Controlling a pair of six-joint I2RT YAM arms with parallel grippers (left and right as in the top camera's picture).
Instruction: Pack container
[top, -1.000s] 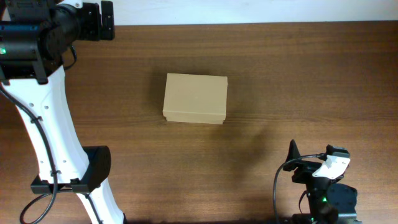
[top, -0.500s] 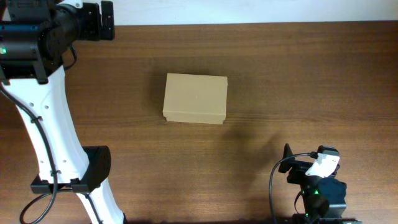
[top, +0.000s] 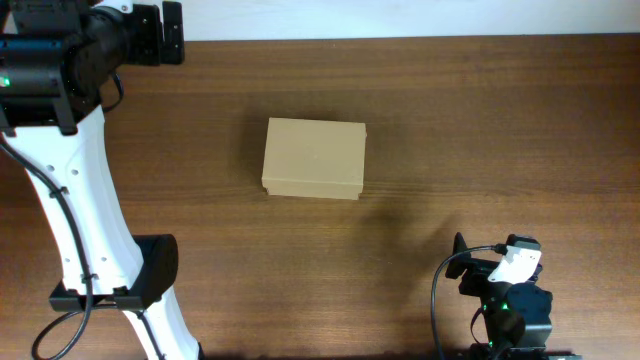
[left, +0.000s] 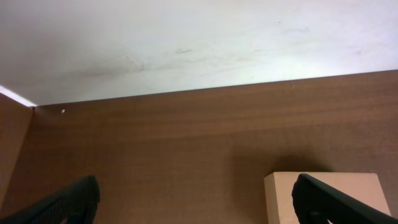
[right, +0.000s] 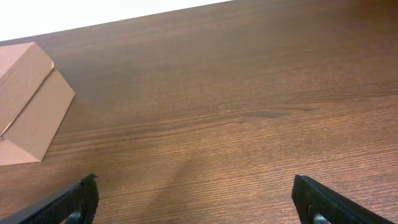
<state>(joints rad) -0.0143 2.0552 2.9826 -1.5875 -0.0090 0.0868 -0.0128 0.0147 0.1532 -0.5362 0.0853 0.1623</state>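
Overhead, we see the box (top: 314, 158) lying shut on the bench (top: 480, 120), well apart from both arms. Our left jaws are spread wide and hold nothing, with the box just ahead towards their right side. Our right jaws are equally wide and empty, with the box far ahead on their left. We judge that prying the flap with one finger could shove the light cardboard away or crease it, unless the other jaws brace it.

Wood table (top: 500, 120) w/ box (top: 314, 158), prob. shut
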